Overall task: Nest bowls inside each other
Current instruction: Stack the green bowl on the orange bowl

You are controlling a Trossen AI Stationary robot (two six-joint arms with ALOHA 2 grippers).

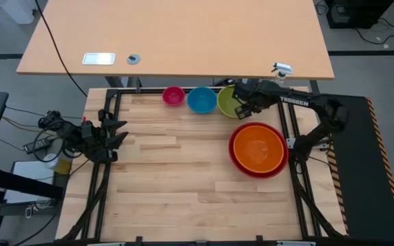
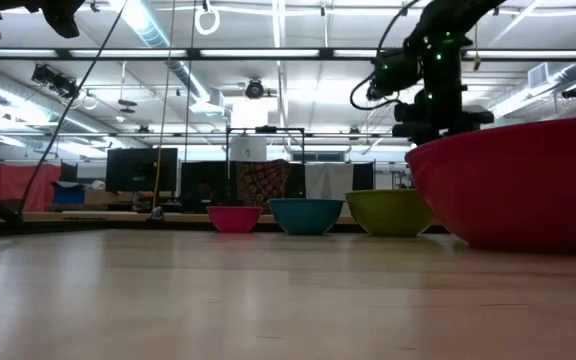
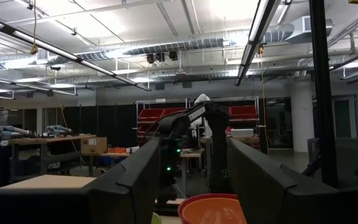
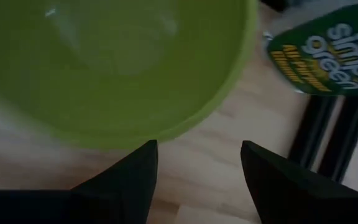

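Overhead view of a wooden work table (image 1: pixel 183 178) carrying five bowls, one of each colour.

Three single bowls stand in a row along the 12 o'clock edge of the table: one pink bowl (image 1: pixel 173 96), the smallest, toward 11 o'clock; one blue bowl (image 1: pixel 201 100) just beside it; one lime green bowl (image 1: pixel 227 101) next, toward 1 o'clock. The three stand close together, upright and open side up.

Two bowls are already nested: one orange bowl (image 1: pixel 258 147) sits inside one red bowl (image 1: pixel 234 158), the largest, at about 3 o'clock on the table. In the level view the red bowl's wall fills the near side, with the three small bowls lined up behind it.

Two arms are present. The right gripper (image 1: pixel 241 109) is above the table at the lime green bowl's rim, on its 3 o'clock side; its two fingers (image 4: pixel 126 180) stand apart with bare wood between them, and the bowl's rim lies just ahead of them, not clasped. One green spray bottle label (image 4: pixel 328 53) shows beside that bowl.

The left gripper (image 1: pixel 118 133) waits at the table's 9 o'clock edge, its fingers partly open and holding nothing.
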